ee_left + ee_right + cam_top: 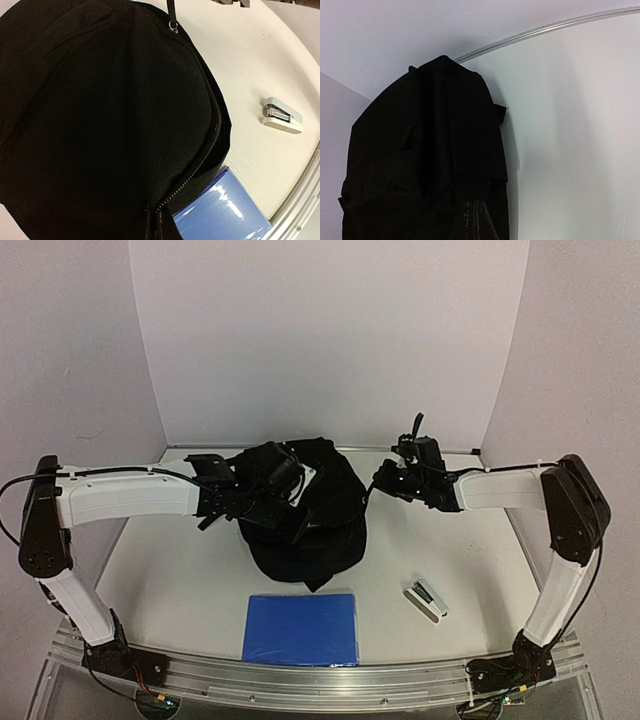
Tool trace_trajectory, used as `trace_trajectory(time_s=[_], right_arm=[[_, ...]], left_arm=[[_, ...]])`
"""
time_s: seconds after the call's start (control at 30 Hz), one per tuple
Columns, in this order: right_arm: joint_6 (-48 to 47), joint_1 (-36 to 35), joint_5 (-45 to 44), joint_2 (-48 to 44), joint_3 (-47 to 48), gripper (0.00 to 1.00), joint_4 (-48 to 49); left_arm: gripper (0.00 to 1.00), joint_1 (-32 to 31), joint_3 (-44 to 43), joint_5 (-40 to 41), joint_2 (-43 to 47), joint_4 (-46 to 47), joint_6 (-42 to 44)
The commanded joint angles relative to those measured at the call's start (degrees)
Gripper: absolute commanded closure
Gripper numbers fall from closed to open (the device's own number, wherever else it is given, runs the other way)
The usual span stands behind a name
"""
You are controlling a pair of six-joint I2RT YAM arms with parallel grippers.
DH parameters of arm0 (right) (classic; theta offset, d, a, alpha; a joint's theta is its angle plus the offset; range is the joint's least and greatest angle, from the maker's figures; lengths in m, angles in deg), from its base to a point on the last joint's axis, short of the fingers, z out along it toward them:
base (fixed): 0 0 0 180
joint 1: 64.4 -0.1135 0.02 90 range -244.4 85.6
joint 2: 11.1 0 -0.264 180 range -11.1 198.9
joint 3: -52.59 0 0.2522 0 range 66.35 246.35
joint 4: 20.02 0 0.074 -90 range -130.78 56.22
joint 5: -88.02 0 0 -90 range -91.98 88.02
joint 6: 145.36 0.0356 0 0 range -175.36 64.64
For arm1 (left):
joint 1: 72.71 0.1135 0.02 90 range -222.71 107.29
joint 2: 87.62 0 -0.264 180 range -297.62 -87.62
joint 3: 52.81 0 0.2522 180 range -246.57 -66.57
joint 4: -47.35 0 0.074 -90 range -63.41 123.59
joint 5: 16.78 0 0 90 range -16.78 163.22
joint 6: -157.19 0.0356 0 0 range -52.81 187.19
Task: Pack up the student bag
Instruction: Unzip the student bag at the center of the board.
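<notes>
The student bag [320, 530], a black fabric backpack, lies slumped in the middle of the table. My left gripper [282, 502] is on top of it. In the left wrist view its fingertips [152, 226] are shut on the bag [100, 110] where the zipper line [200, 160] ends. My right gripper [384, 480] is at the bag's right edge. In the right wrist view its dark fingertips [476, 222] are shut against the bag's black fabric [430, 150]. The bag's opening and lining are hidden.
A blue flat book [300, 629] lies in front of the bag near the table's front edge. A white and grey stapler [425, 598] lies at the front right, with bare table around it [282, 115].
</notes>
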Motion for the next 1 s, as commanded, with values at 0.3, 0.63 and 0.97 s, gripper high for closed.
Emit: trace_trajectory(time_s=[0.3,0.63,0.97], right_arm=[[-4.46,3.56,4.59,10.08,13.91,1.00,3.26],[-6.22,3.68,12.81,4.36,11.96,0.70,3.38],[-3.52,3.69,19.18,-11.47,-5.29,0.41,2.82]], left_arm=[[1.00,8.18,-2.93,-15.66,3.02,2.10,-1.20],[1.00,21.08,-12.80,-23.79,-4.53,0.85,0.93],[1.00,33.90,-29.51,-32.15,-18.63,2.52,-0.45]])
